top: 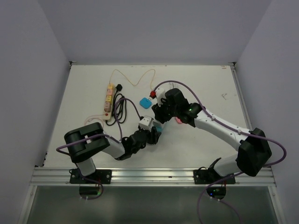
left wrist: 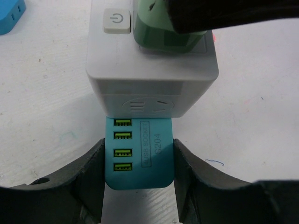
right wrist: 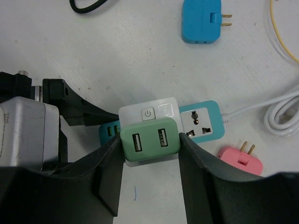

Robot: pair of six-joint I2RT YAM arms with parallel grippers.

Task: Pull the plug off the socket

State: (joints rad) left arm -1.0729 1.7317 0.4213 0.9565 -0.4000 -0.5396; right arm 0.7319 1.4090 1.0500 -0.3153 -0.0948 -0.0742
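My right fingers point(right wrist: 108, 179) are clamped on the green plug point(right wrist: 150, 140), one on each side of it, and its two USB ports face my wrist camera. The plug is seated in the white adapter point(right wrist: 135, 112), right next to the adapter's power button. The adapter sits on the teal socket point(right wrist: 202, 120), whose universal outlet sticks out to one side with a white cord point(right wrist: 275, 109) running off it.

My left fingers point(left wrist: 91, 179) grip the other end of that teal socket. They pinch its narrow sides along the row of four green USB slots, and the white adapter stands straight ahead of them.

So I have one pair of fingers closed on the plug and the other closed on the socket, both near the middle of the desk point(top: 201, 84). From above, my left arm point(top: 96, 142) lies low, stretched to the right from its base. My right arm point(top: 224, 127) reaches across to the left, wrist tipped over the plug.

A pink plug point(right wrist: 239, 158) lies on the desk just beside my right fingers. A blue plug point(right wrist: 201, 21) rests farther out, well apart from the socket.
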